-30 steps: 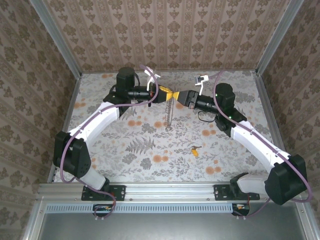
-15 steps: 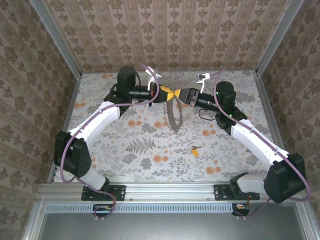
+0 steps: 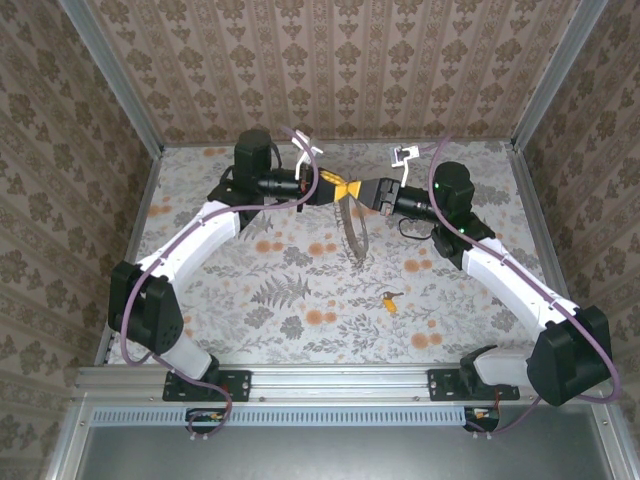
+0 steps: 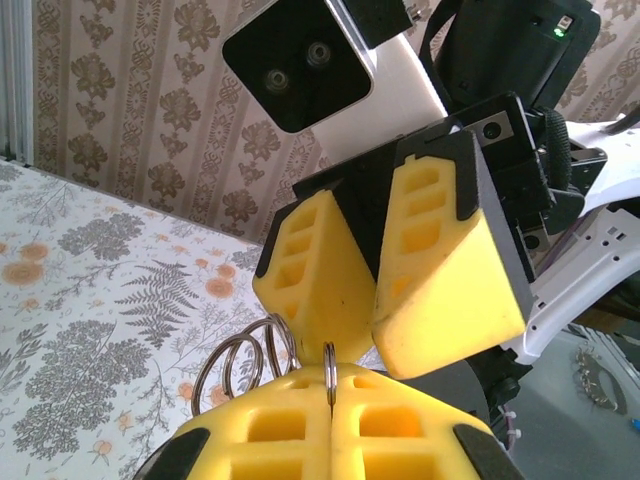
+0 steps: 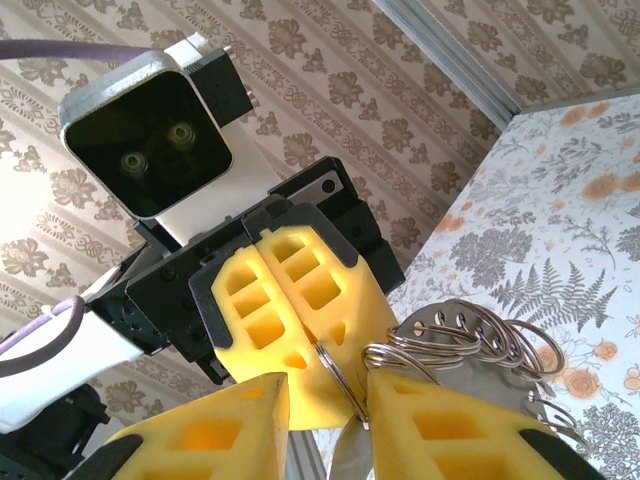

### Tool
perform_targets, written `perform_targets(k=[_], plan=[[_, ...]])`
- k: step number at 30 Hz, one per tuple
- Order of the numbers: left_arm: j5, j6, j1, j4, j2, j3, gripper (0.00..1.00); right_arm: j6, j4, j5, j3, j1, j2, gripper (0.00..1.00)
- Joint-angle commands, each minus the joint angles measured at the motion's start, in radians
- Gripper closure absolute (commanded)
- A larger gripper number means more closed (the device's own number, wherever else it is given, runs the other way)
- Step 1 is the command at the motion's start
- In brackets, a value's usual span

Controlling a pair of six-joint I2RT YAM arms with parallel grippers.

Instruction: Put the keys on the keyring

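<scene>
Jaws: left gripper (image 4: 330, 395) clamped on keyring (image 3: 350, 235) | right gripper (image 5: 328, 400) narrowly parted astride it | clamped arc hidden | key (image 3: 390, 299) well clear, blurred

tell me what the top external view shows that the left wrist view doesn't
Top external: the key lying loose on the table, and the keyring as a whole hanging hoop. Left wrist: close up, the ring's wire pinched in the shut jaws of the left gripper, with small rings beside it. Both: the left gripper and right gripper tip to tip at the keyring.
</scene>
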Motion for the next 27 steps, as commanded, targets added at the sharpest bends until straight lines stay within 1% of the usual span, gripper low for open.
perform_targets(k=[1,4,9,12,19,22,23,27], plan=[[0.050,-0.020,-0.014,0.034,0.024,0.048,1.00,-0.026,0.044,-0.056,0.016,0.001,0.004,0.73],[0.062,-0.025,-0.014,0.034,0.031,0.056,1.00,-0.027,0.044,-0.059,0.017,0.000,0.007,0.77],[0.079,-0.025,-0.016,0.024,0.042,0.070,1.00,-0.028,0.042,-0.054,0.023,0.000,0.015,0.86],[0.086,-0.016,-0.019,0.007,0.048,0.076,1.00,-0.029,0.044,-0.052,0.031,0.000,0.017,0.89],[0.086,0.011,-0.026,-0.035,0.054,0.089,1.00,-0.027,0.056,-0.038,0.045,0.000,0.025,1.00],[0.065,0.011,-0.027,-0.039,0.050,0.087,1.00,-0.024,0.073,-0.018,0.038,0.000,0.025,1.00],[0.056,0.012,-0.027,-0.038,0.048,0.085,0.96,-0.021,0.083,-0.012,0.035,0.000,0.024,1.00],[-0.004,-0.001,-0.023,-0.017,0.026,0.062,0.76,-0.025,0.104,0.028,0.017,-0.003,0.010,1.00]])
